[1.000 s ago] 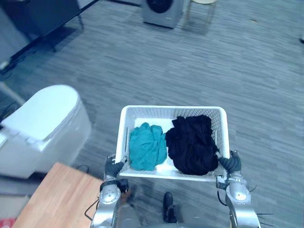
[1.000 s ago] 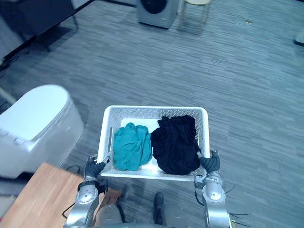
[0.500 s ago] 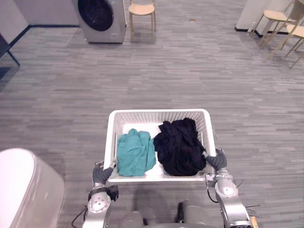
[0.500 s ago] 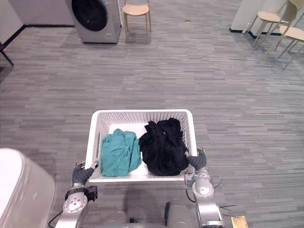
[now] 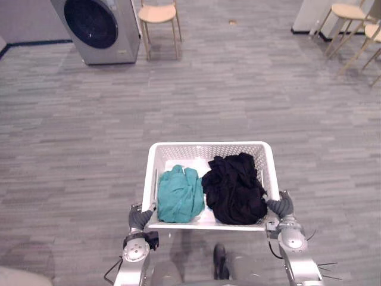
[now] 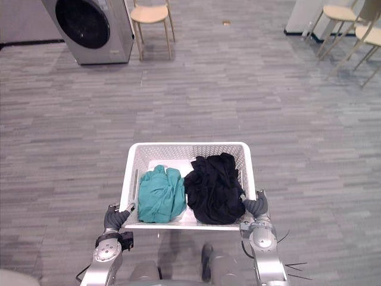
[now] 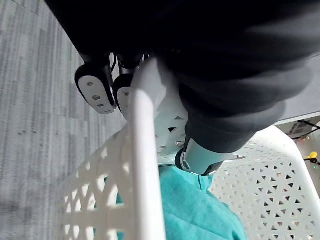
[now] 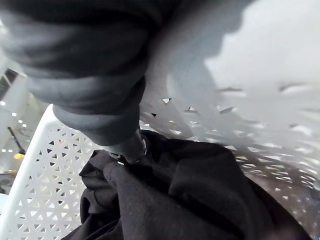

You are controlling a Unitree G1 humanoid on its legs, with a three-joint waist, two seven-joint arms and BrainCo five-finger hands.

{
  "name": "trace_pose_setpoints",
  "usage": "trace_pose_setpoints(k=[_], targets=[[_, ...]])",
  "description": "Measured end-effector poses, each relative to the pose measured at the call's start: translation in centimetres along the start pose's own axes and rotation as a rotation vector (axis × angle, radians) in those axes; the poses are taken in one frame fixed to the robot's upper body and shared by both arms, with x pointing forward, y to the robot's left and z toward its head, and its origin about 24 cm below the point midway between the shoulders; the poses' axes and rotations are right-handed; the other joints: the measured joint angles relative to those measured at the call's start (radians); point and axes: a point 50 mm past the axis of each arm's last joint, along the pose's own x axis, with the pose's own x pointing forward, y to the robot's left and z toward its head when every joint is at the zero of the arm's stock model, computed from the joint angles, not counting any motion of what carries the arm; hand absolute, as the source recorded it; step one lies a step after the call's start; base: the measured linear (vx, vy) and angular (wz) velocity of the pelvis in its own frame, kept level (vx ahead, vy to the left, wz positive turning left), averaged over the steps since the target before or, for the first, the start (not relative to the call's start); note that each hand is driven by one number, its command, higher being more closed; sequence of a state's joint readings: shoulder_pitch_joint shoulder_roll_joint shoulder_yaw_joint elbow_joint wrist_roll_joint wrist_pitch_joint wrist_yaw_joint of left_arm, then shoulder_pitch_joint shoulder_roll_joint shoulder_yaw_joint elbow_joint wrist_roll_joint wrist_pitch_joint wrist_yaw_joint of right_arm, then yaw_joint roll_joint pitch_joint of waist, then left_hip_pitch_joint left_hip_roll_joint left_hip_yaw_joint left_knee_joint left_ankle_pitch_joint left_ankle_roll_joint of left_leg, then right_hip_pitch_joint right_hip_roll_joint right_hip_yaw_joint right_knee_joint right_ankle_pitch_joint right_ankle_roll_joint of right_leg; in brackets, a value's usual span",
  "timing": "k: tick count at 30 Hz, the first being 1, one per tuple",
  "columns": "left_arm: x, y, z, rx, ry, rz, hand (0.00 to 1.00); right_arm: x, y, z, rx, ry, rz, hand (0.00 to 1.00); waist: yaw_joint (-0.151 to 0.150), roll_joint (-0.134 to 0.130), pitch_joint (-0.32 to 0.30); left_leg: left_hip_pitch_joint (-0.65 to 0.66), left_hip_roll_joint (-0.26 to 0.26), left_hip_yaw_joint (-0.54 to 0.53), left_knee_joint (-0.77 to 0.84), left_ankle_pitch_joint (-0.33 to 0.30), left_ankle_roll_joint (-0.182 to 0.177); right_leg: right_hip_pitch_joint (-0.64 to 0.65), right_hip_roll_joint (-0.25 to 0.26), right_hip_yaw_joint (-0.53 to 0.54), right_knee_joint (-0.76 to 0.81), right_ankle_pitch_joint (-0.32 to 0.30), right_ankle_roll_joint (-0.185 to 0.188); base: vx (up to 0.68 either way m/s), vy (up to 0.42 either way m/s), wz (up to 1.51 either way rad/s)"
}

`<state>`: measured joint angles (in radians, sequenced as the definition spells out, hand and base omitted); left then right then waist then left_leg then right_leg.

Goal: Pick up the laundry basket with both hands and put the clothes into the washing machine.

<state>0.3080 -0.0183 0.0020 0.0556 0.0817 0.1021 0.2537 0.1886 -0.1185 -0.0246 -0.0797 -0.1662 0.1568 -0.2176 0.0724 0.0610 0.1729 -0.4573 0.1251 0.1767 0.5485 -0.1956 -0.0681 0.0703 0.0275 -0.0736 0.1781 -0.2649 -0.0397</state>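
Note:
I carry a white perforated laundry basket in front of me above the floor. A teal garment lies in its left half and a black garment in its right half. My left hand is curled round the basket's left rim, thumb inside beside the teal garment. My right hand grips the right rim, its thumb pressing on the black garment. The washing machine stands far ahead at the upper left, with its dark round door facing me.
A wooden chair stands just right of the washing machine. More light chairs are at the far right by a white wall. Grey plank floor stretches between me and the machine.
The camera has swung and the whole scene shifted: the white appliance at the left slid almost out of view, and the washing machine now sits further left. Both hands keep hold of the basket.

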Motion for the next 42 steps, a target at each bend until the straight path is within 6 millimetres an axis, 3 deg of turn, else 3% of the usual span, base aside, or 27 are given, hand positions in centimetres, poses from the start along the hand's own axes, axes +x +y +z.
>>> trace_pose_setpoints(k=[1, 2, 3, 4, 6, 7, 8, 10, 11, 14, 16, 17, 18, 19, 21, 23, 24, 25, 27, 30, 33, 34, 35, 36, 38, 40, 42], targets=[[0.0, 0.2, 0.2, 0.001, -0.01, 0.006, 1.0, 0.6, 0.1, 0.1, -0.013, -0.003, 0.008, 1.0, 0.02, 0.012, 0.003, -0.01, -0.005, -0.003, -0.13, 0.116, -0.026, 0.057, -0.002, 0.037, -0.034, -0.037, 0.012, 0.79, 0.23, -0.56], [0.1, 0.4, 0.3, 0.016, -0.013, 0.011, 1.0, 0.8, 0.6, -0.1, -0.004, 0.012, 0.018, 1.0, 0.028, 0.004, -0.01, 0.003, -0.031, 0.019, -0.111, 0.164, 0.037, 0.088, -0.029, 0.056, -0.042, -0.058, 0.028, 0.71, 0.228, -0.44], [0.2, 0.7, 0.3, 0.026, -0.016, 0.015, 1.0, 0.9, 0.9, -0.3, 0.002, 0.024, 0.021, 1.0, 0.024, -0.02, -0.018, 0.007, -0.05, 0.022, -0.092, 0.133, 0.096, 0.102, -0.048, 0.055, -0.034, -0.065, 0.045, 0.8, 0.222, -0.07], [0.2, 0.7, 0.4, 0.032, -0.018, 0.017, 1.0, 1.1, 0.9, -0.6, -0.001, 0.037, 0.022, 1.0, 0.016, -0.03, -0.021, 0.003, -0.059, 0.041, -0.017, 0.086, 0.209, 0.087, -0.078, 0.078, 0.048, -0.067, 0.074, 0.83, 0.231, -0.01], [0.3, 0.8, 0.2, 0.053, -0.011, 0.017, 1.0, 1.1, 1.4, -1.4, 0.009, 0.079, 0.029, 1.0, 0.021, -0.065, -0.019, 0.046, -0.082, 0.077, 0.046, 0.027, 0.226, -0.007, -0.106, 0.137, 0.357, -0.047, 0.191, 0.78, 0.233, -0.16], [0.2, 0.8, 0.1, 0.064, -0.007, 0.009, 1.0, 0.8, 1.5, -1.9, 0.019, 0.102, 0.026, 1.0, 0.012, -0.074, -0.018, 0.135, -0.111, 0.068, 0.021, -0.042, 0.233, -0.105, -0.122, 0.155, 0.633, 0.061, 0.315, 0.77, 0.191, -0.09], [0.3, 0.8, 0.1, 0.07, -0.001, 0.009, 1.0, 0.4, 1.5, -2.4, 0.021, 0.12, 0.027, 1.0, -0.005, -0.076, -0.016, 0.235, -0.134, 0.054, -0.022, -0.105, 0.231, -0.183, -0.137, 0.14, 0.865, 0.088, 0.284, 0.77, 0.163, -0.03], [0.3, 0.6, 0.2, 0.086, -0.002, 0.001, 1.0, -0.2, 1.4, -3.1, 0.023, 0.15, 0.019, 1.0, -0.022, -0.066, -0.013, 0.395, -0.144, 0.034, -0.097, -0.137, 0.227, -0.271, -0.14, 0.084, 1.005, 0.041, 0.168, 0.79, 0.086, 0.1], [0.4, 0.4, 0.5, 0.089, -0.015, -0.008, 1.0, -0.9, 1.0, -3.1, 0.027, 0.145, 0.008, 1.0, -0.042, -0.045, -0.018, 0.485, -0.136, -0.014, -0.169, -0.141, 0.224, -0.331, -0.129, 0.005, 0.979, 0.007, 0.108, 0.8, 0.034, 0.4], [1.2, -0.4, 2.3, 0.108, -0.092, -0.052, 1.0, -1.6, -0.5, -2.0, 0.06, 0.094, -0.059, 1.0, -0.086, -0.038, -0.022, 0.595, -0.112, -0.081, -0.271, -0.143, 0.219, -0.476, -0.118, -0.095, 0.744, -0.019, 0.063, 0.65, -0.029, 0.78], [1.7, -1.4, 3.7, 0.102, -0.146, -0.083, 1.0, -1.5, -1.4, -1.6, 0.075, 0.075, -0.1, 1.0, -0.105, -0.045, -0.024, 0.693, -0.101, -0.093, -0.336, -0.156, 0.172, -0.531, -0.116, -0.142, 0.225, 0.116, 0.099, 0.8, -0.121, 0.63], [1.8, -1.4, 3.8, 0.104, -0.151, -0.083, 1.0, -1.5, -1.4, -1.6, 0.074, 0.075, -0.102, 1.0, -0.105, -0.067, -0.03, 0.73, -0.108, -0.096, -0.354, -0.16, 0.149, -0.533, -0.116, -0.136, 0.122, 0.166, 0.101, 0.78, -0.174, 0.33], [1.8, -1.4, 3.5, 0.108, -0.137, -0.08, 1.0, -1.5, -1.3, -1.8, 0.069, 0.081, -0.096, 1.0, -0.108, -0.077, -0.032, 0.808, -0.107, -0.106, -0.373, -0.181, 0.1, -0.53, -0.103, -0.103, 0.032, 0.311, 0.077, 0.86, -0.202, 0.25], [1.8, -1.7, 2.6, 0.101, -0.094, -0.084, 1.0, -1.3, -1.2, -2.3, 0.057, 0.104, -0.09, 1.0, -0.113, -0.042, -0.053, 0.85, -0.067, -0.134, -0.352, -0.185, 0.084, -0.529, -0.075, -0.082, 0.116, 0.433, 0.019, 0.87, -0.204, 0.2], [1.8, -2.1, 2.5, 0.08, -0.079, -0.081, 1.0, -1.1, -1.2, -2.7, 0.048, 0.13, -0.084, 1.0, -0.115, -0.004, -0.049, 0.817, -0.026, -0.149, -0.193, -0.128, 0.002, -0.542, -0.06, -0.111, 0.283, 0.308, -0.006, 0.75, -0.189, 0.22], [1.4, -1.5, 1.5, 0.06, -0.041, -0.056, 1.0, -1.3, -0.7, -2.9, 0.047, 0.141, -0.059, 1.0, -0.105, 0.033, -0.029, 0.605, 0.058, -0.153, 0.322, 0.253, -0.081, -0.422, -0.023, -0.136, 0.324, 0.164, -0.028, 0.92, -0.239, 0.17], [1.3, -1.3, 1.3, 0.053, -0.032, -0.05, 1.0, -1.3, -0.7, -2.8, 0.049, 0.136, -0.057, 1.0, -0.101, 0.047, -0.026, 0.535, 0.095, -0.148, 0.475, 0.249, -0.089, -0.38, -0.006, -0.147, 0.31, 0.144, -0.03, 0.86, -0.181, -0.03], [1.0, -1.1, 0.9, 0.051, -0.018, -0.045, 1.0, -1.2, -0.6, -2.7, 0.059, 0.134, -0.061, 1.0, -0.076, 0.054, -0.017, 0.378, 0.174, -0.108, 0.736, 0.183, -0.045, -0.26, 0.029, -0.157, 0.256, 0.111, -0.049, 0.56, -0.112, -0.08], [0.7, -0.7, 0.5, 0.058, -0.009, -0.038, 1.0, -1.2, -0.3, -2.5, 0.062, 0.127, -0.049, 1.0, -0.038, 0.031, -0.016, 0.264, 0.189, -0.052, 0.771, 0.095, 0.024, -0.145, 0.026, -0.149, 0.183, 0.087, -0.046, 0.65, -0.1, -0.01], [0.1, -0.4, 0.7, 0.022, -0.028, -0.032, 1.0, -1.1, -0.4, -1.4, 0.064, 0.075, -0.047, 1.0, -0.016, 0.015, -0.011, 0.09, 0.173, 0.06, 0.475, -0.024, 0.059, 0.025, 0.007, -0.156, 0.046, 0.049, -0.011, 0.62, -0.011, 0.2], [0.0, -0.5, 0.7, 0.005, -0.028, -0.031, 1.0, -0.3, -0.7, -1.2, 0.037, 0.057, -0.041, 1.0, 0.003, 0.021, -0.012, 0.052, 0.074, 0.066, -0.09, 0.038, -0.025, 0.145, -0.032, -0.154, -0.037, 0.007, 0.036, 0.72, 0.164, 0.06], [0.0, -0.3, 0.7, 0.01, -0.025, -0.025, 1.0, 0.3, -0.2, -1.2, 0.029, 0.065, -0.024, 1.0, 0.009, 0.011, -0.01, 0.049, 0.055, 0.076, -0.132, 0.153, -0.003, 0.185, -0.05, -0.136, -0.068, -0.005, 0.057, 0.75, 0.262, -0.1], [0.3, -0.2, 0.8, 0.015, -0.024, -0.018, 1.0, 0.7, 0.3, -1.7, 0.026, 0.089, -0.011, 1.0, 0.011, -0.006, -0.021, 0.047, 0.023, 0.077, -0.09, 0.165, 0.085, 0.21, -0.085, -0.122, -0.067, -0.009, 0.064, 0.64, 0.236, 0.0], [0.4, -0.2, 1.0, 0.017, -0.031, -0.018, 1.0, 0.8, 0.4, -1.9, 0.025, 0.099, -0.007, 1.0, 0.006, -0.017, -0.024, 0.035, 0.021, 0.082, -0.048, 0.133, 0.102, 0.206, -0.101, -0.114, -0.049, -0.005, 0.077, 0.94, 0.37, 0.22], [0.5, -0.1, 1.0, 0.043, -0.033, -0.017, 1.0, 0.5, 0.6, -2.6, 0.026, 0.131, -0.001, 1.0, 0.001, -0.041, -0.029, 0.019, 0.0, 0.089, 0.061, 0.035, 0.128, 0.166, -0.138, -0.069, 0.11, -0.001, 0.111, 0.74, 0.285, 0.19], [0.8, 0.5, 0.0, 0.092, 0.008, -0.02, 1.0, 0.2, 1.2, -3.2, 0.041, 0.161, 0.011, 1.0, -0.013, -0.086, -0.03, 0.13, -0.067, 0.096, 0.024, -0.077, 0.139, -0.044, -0.22, 0.0, 0.625, 0.103, 0.237, 0.73, 0.244, 0.11], [0.9, 0.5, -0.1, 0.105, 0.021, -0.019, 1.0, -0.1, 1.3, -3.9, 0.034, 0.191, 0.018, 1.0, -0.021, -0.086, -0.026, 0.239, -0.087, 0.09, -0.008, -0.127, 0.155, -0.139, -0.233, 0.013, 0.866, 0.08, 0.187, 0.58, 0.102, 0.09]])
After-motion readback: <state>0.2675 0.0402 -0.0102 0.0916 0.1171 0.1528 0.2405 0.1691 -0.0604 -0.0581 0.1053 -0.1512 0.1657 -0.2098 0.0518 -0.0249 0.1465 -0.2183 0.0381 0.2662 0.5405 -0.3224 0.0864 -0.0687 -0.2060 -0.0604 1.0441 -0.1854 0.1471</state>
